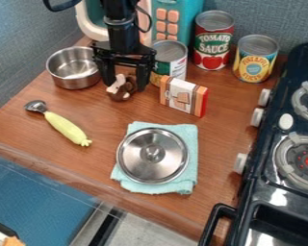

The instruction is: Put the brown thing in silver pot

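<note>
Your pincer stands open over the worktop, its fingers wide apart on either side of the brown-and-cream toy figure; you can't tell whether they touch it. The toy is outside the silver pot, to the pot's right in the view. Behind, your tall red can carries pale lettering above pictured tomatoes, and the yellow-and-blue can has a lettered label. The small box bears a printed picture.
</note>
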`<action>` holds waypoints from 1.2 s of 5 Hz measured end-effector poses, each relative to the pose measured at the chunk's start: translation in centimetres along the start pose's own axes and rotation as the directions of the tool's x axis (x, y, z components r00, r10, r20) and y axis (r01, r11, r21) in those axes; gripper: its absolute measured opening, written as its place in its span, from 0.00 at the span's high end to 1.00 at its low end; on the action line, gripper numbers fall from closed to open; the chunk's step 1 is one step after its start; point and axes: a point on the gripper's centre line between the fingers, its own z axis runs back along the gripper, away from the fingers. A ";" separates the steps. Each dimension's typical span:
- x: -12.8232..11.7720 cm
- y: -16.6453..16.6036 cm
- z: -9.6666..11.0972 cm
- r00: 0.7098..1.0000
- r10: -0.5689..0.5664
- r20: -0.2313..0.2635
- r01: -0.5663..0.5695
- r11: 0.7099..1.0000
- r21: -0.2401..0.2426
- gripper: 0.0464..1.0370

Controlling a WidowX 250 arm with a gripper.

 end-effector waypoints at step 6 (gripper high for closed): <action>0.5 1.9 -3.4 0.997 0.037 -0.066 -0.035 0.999 0.035 0.37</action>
